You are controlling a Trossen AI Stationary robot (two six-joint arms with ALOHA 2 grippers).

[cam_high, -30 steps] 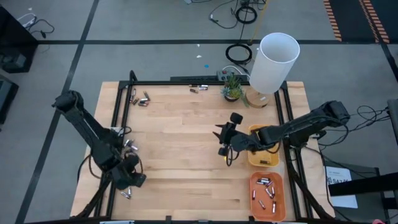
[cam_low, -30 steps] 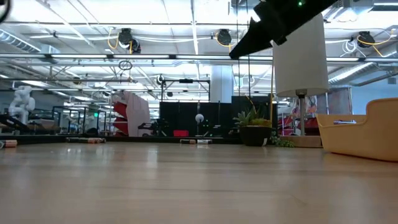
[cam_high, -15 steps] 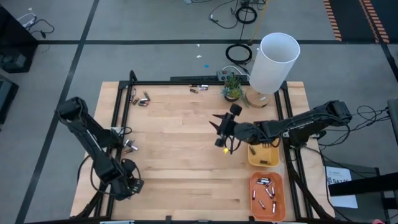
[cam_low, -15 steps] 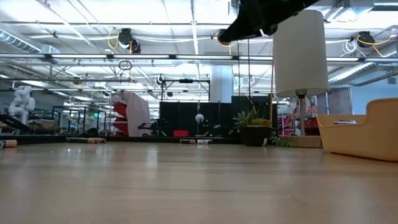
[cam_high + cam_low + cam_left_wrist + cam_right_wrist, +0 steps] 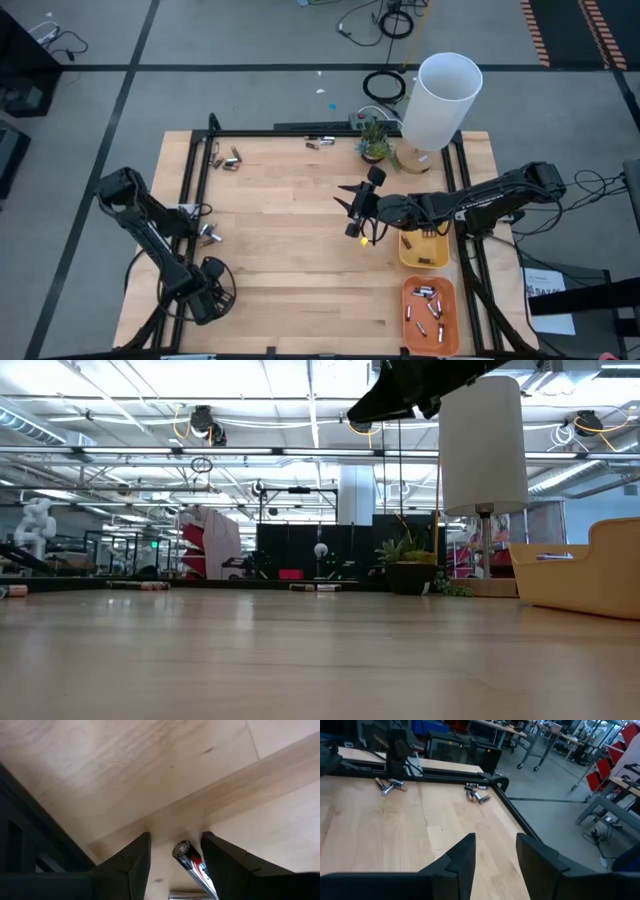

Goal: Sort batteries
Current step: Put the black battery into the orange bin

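Note:
My left gripper (image 5: 205, 298) points down at the table's near left corner, open. In the left wrist view its fingers (image 5: 134, 865) stand on either side of a dark battery with a red mark (image 5: 187, 860), which lies flat on the wood. I cannot tell whether a finger touches it. A silvery battery end (image 5: 186, 896) shows just behind it. My right gripper (image 5: 355, 212) hangs open and empty above the table's middle (image 5: 495, 840). More batteries lie at the far left (image 5: 228, 158), at the far edge (image 5: 318, 143), by the left rail (image 5: 208, 235) and in the orange tray (image 5: 430, 308).
A yellow tray (image 5: 423, 250) stands at the right edge beside the orange one. A white lamp (image 5: 440, 98) and a small plant (image 5: 373, 140) stand at the far right. A black rail (image 5: 190, 190) runs along the table's left side, close to my left arm.
My left gripper has sunk toward the table at the near left corner and tipped steeper, coming down over the batteries there. My right gripper has risen and gone toward the far edge, then kept still.

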